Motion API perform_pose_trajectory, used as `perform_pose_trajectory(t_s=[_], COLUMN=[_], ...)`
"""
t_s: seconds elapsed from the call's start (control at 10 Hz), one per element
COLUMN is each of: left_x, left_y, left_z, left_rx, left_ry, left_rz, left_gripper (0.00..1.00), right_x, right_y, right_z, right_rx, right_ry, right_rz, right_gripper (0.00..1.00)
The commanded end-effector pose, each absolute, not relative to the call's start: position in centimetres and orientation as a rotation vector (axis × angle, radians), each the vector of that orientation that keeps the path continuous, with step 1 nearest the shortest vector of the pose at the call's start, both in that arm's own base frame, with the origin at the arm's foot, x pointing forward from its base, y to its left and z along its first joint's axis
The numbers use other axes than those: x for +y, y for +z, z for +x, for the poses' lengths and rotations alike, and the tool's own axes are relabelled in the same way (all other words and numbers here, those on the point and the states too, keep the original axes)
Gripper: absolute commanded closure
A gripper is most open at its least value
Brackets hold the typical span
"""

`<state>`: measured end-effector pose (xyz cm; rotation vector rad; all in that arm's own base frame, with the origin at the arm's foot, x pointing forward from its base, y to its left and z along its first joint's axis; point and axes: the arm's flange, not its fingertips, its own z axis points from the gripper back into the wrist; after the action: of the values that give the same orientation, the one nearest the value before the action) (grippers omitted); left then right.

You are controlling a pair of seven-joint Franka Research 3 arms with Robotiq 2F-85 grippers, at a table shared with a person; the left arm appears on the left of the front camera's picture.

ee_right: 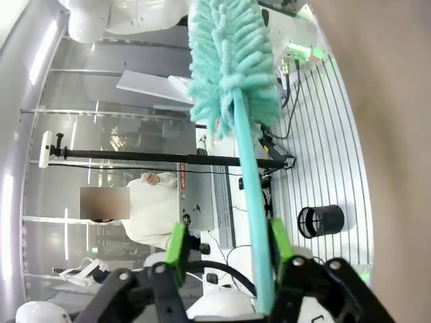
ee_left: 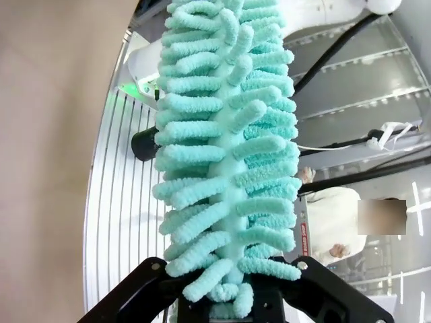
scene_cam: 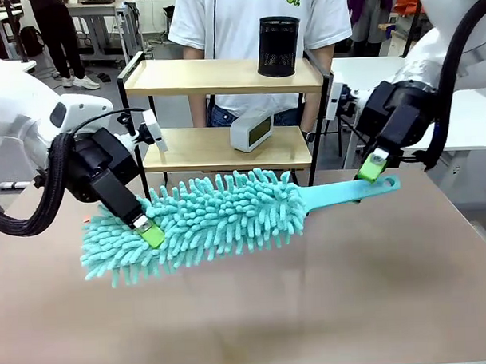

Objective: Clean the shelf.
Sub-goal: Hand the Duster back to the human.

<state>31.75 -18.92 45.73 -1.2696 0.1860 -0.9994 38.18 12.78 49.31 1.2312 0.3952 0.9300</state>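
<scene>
Above the table [scene_cam: 327, 291], left fingers [scene_cam: 151, 231] clamp the duster [scene_cam: 220, 215]; right fingers [scene_cam: 372, 168] stand apart around its handle.

No text, brand or number can be read anywhere. The person's white T-shirt [scene_cam: 253, 22] carries a green print at the chest, cut off and illegible.

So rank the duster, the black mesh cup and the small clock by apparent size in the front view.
1. Duster, largest, though it is nearest the camera.
2. Black mesh cup.
3. Clock, smallest.
</scene>
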Motion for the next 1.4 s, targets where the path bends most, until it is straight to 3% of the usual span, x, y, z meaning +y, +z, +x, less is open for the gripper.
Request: perform_pose_trajectory(t_s=[0.0, 0.3, 0.6, 0.8, 1.3], left_x=[-14.7, -3.8, 5.9, 9.1, 10.4], left_y=[47.2, 50.1, 50.2, 47.8, 41.5], left_z=[30.8, 29.3, 30.2, 34.4, 41.0], left_rx=[0.118, -0.297, -0.662, -0.672, -0.581], left_ry=[-1.037, -0.781, -0.357, -0.017, 0.371], left_rz=[-1.327, -1.447, -1.632, -1.631, -1.529], left_gripper=[1.00, 1.00, 1.00, 1.00, 1.00], right_x=[7.9, -2.0, -5.4, -4.9, -7.2], right_y=[49.6, 47.3, 44.3, 43.3, 43.2], right_z=[37.4, 36.3, 34.6, 34.8, 34.4], right_rx=[0.283, 0.008, -0.045, -0.032, -0.016], right_ry=[0.855, 0.442, 0.309, 0.245, 0.314], right_rz=[1.309, 1.416, 1.486, 1.494, 1.480], right_gripper=[0.00, 0.00, 0.00, 0.00, 0.00])
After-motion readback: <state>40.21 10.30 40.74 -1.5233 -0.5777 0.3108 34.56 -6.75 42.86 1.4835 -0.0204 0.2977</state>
